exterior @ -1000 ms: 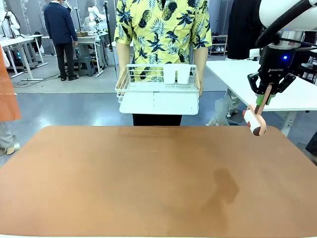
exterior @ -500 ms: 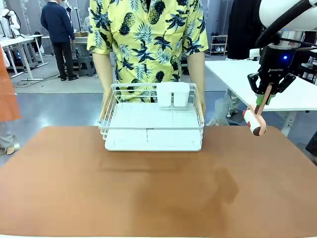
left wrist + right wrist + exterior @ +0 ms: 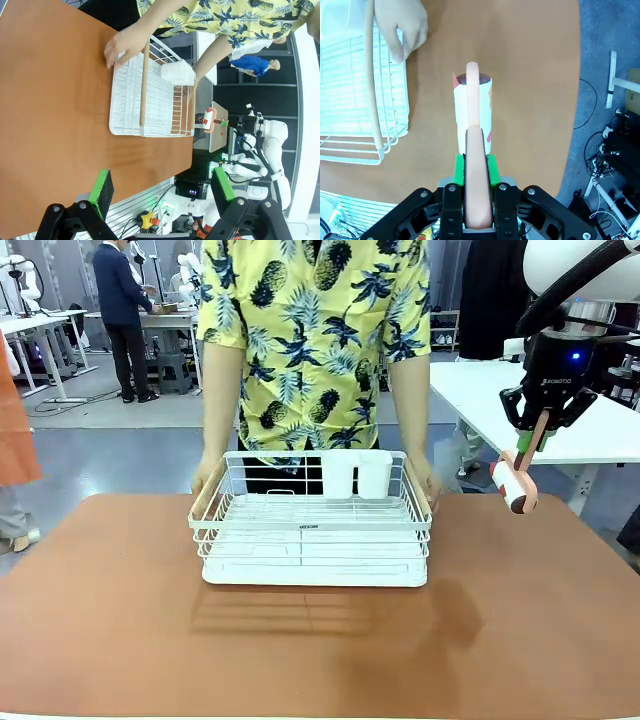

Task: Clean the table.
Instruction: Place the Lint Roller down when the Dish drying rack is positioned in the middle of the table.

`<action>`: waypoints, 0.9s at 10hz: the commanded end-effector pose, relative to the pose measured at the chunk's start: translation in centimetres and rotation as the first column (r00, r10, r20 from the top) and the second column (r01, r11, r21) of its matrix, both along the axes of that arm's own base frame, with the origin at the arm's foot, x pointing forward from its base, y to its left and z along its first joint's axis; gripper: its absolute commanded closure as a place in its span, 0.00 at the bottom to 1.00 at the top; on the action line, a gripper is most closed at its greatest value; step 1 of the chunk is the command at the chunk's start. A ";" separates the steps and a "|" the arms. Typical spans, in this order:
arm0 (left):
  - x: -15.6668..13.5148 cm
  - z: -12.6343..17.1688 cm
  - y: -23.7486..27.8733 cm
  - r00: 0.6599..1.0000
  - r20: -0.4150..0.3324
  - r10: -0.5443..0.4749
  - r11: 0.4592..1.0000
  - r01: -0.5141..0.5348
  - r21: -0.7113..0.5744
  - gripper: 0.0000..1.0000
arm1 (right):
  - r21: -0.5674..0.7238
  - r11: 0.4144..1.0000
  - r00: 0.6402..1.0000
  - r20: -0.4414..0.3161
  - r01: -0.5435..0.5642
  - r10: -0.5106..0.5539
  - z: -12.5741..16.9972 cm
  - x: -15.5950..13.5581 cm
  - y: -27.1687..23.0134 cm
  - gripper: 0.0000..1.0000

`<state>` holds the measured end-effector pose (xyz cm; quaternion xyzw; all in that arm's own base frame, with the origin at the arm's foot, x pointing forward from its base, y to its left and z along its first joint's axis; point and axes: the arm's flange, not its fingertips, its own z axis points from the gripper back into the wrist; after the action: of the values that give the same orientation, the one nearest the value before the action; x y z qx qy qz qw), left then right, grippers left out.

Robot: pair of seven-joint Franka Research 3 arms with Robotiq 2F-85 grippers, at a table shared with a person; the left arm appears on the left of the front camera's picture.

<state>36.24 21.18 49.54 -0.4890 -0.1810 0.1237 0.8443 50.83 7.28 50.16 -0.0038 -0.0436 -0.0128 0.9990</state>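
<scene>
Your right claw [image 3: 538, 436] grips the lint roller [image 3: 516, 485] by its handle, hanging above the surface [image 3: 120, 600] at the right edge; the left claw [image 3: 162, 187] gapes wide.

Wide reddish-brown matte table [image 3: 120, 620] with rounded corners, flat, darker patch right of centre.
</scene>
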 end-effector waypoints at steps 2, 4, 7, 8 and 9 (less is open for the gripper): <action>-0.1 0.1 0.1 1.000 0.008 -0.001 1.000 0.001 -0.010 0.00 | -0.012 1.000 1.000 -0.001 -0.005 0.005 0.2 -0.1 0.1 0.79; -0.1 0.1 0.1 1.000 0.008 -0.001 1.000 0.001 -0.010 0.00 | -0.012 1.000 1.000 -0.001 -0.005 0.005 0.2 -0.1 0.1 0.79; -0.1 0.1 0.1 1.000 0.008 -0.001 1.000 0.001 -0.010 0.00 | -0.012 1.000 1.000 -0.001 -0.005 0.005 0.2 -0.1 0.1 0.79; -0.1 0.1 0.1 1.000 0.008 -0.001 1.000 0.001 -0.010 0.00 | -0.012 1.000 1.000 -0.001 -0.005 0.005 0.2 -0.1 0.1 0.79; -0.1 0.1 0.1 1.000 0.008 -0.001 1.000 0.001 -0.010 0.00 | -0.012 1.000 1.000 -0.001 -0.005 0.005 0.2 -0.1 0.1 0.79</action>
<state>36.24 21.18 49.54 -0.4890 -0.1810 0.1237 0.8443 50.83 7.28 50.16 -0.0038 -0.0436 -0.0128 0.9990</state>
